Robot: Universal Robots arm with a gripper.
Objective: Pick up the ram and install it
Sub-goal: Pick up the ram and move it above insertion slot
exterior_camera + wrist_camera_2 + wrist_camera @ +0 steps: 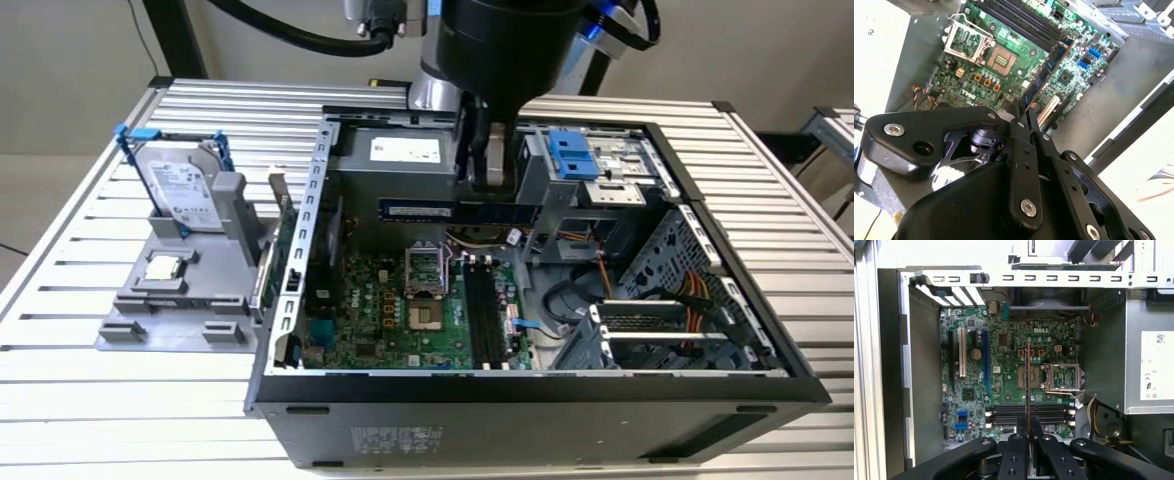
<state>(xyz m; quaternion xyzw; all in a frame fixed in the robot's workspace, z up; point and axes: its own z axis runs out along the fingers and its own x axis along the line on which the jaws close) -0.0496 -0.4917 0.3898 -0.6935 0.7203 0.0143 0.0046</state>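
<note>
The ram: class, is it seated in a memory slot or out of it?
Out. The gripper holds the ram edge-down above the motherboard, clear of the memory slots.

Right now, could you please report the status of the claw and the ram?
Claw shut on the ram. Ram held above the motherboard, not yet in the memory slots. Path down looks open in the first wrist view.

Near end of ram (1046, 75) hidden between jaws, arm (507, 40) cut off at exterior view's top edge
</note>
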